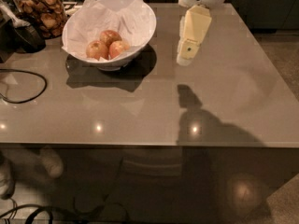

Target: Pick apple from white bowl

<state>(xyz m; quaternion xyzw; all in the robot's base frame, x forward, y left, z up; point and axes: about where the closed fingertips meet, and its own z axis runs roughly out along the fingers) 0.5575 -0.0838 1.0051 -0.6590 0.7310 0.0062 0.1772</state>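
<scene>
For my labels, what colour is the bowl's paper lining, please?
White paper lining, clearest in the camera view; the hand hangs beside the bowl.

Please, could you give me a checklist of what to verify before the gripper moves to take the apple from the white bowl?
1. Apple in view: ok. The apple lies on paper in the white bowl, with its top uncovered.
2. Room around the apple: not ok. Two other apples lie close beside it.
3. Gripper above the apple: not ok. The gripper hangs to the right of the bowl, over the table.
4. Way to the bowl: ok. Nothing stands between them.
5. Jar and cable: ok. Both are left of the bowl.
</scene>
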